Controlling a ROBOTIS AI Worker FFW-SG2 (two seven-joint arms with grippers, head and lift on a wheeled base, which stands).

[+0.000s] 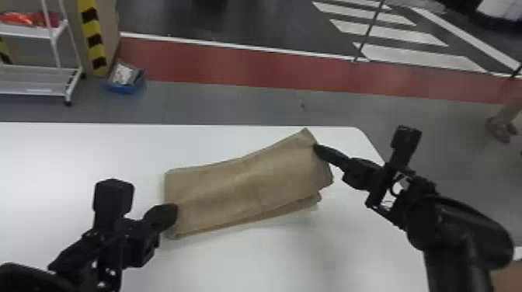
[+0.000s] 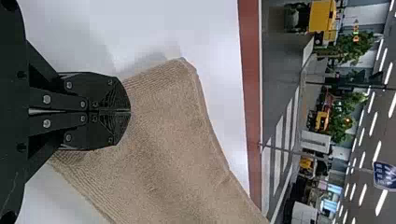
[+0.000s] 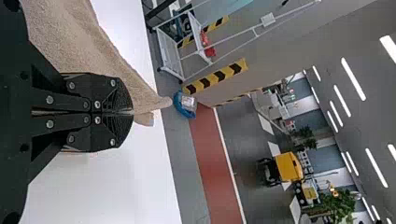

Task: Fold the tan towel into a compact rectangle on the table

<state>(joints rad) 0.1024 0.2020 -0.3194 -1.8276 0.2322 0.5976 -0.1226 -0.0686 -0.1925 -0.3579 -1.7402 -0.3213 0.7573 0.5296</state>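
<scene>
tan towel [image 1: 248,182] folded in a strip between two closed grippers.
left gripper [image 1: 173,212] is narrow, tips together at the towel's near-left end; right gripper [image 1: 318,149] is narrow too, at its other end. i cannot tell if either pinches cloth. white table [image 1: 58,155] spreads beneath both.

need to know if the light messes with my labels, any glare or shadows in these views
head view: white table bright all over, faint soft shadow along the near edge of the tan towel; left wrist view: soft grey shadow on the table beside the towel's corner; right wrist view: ceiling lights show as bright white strips, table bright white
</scene>
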